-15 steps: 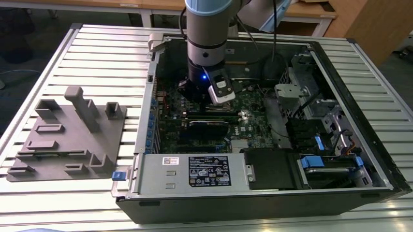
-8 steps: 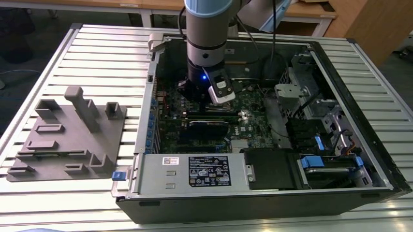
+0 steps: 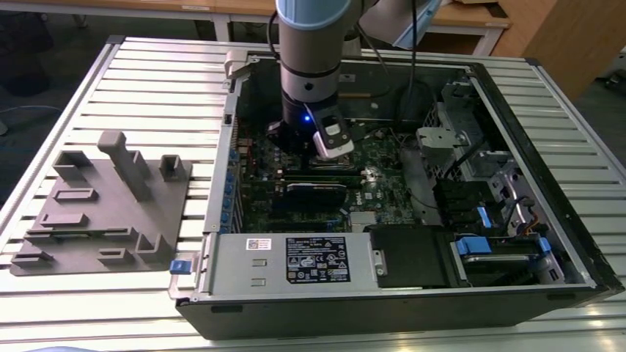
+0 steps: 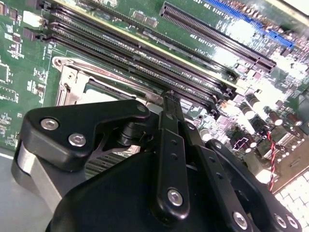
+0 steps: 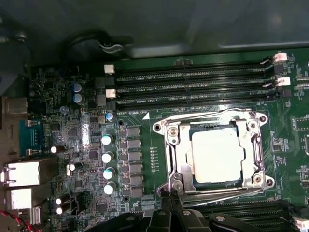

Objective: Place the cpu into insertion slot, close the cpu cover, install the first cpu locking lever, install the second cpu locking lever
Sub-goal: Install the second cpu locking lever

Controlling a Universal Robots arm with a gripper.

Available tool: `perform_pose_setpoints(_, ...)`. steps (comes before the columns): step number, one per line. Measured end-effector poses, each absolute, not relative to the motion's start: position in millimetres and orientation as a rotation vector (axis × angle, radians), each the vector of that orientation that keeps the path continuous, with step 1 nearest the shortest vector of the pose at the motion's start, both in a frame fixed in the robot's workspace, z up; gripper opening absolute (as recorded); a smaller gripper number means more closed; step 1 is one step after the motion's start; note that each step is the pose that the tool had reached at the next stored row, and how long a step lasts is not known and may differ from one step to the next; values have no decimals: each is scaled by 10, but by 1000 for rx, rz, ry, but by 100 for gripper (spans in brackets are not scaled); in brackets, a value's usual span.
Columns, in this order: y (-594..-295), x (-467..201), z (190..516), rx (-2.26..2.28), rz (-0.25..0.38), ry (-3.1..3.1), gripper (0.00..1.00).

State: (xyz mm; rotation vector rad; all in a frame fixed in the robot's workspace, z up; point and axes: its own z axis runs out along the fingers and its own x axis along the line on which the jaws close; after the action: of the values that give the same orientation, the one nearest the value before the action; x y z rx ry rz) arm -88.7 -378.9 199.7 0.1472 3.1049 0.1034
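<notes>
The cpu (image 5: pixel 215 154), with its pale metal top, lies in the insertion slot (image 5: pixel 256 180) on the green motherboard. The silvery cpu cover (image 5: pixel 179 159) lies flat over it and frames it. One thin wire lever (image 5: pixel 207 116) runs along one side of the socket, and another (image 5: pixel 227 192) runs along the opposite side. My gripper (image 5: pixel 172 195) is shut, its tips pressed together at the socket's corner by the hooked end of that second lever. The second wrist view shows the gripper (image 4: pixel 168 99) from behind, with the slot (image 4: pixel 67 79) just past it. In the exterior view the gripper (image 3: pixel 330 150) hangs inside the open computer case.
Long black memory slots (image 5: pixel 193 87) flank the socket on both sides. A row of capacitors (image 5: pixel 107 164) and rear ports (image 5: pixel 24 174) stand close by. The case walls (image 3: pixel 547 183) and power supply (image 3: pixel 293 260) hem in the board. A grey fixture (image 3: pixel 108 205) lies at the exterior view's left.
</notes>
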Motion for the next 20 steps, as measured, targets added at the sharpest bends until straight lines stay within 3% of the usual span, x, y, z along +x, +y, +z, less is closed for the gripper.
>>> perform_pose_setpoints(20, -3822, -920, 1968, 147, 168, 3104, 11)
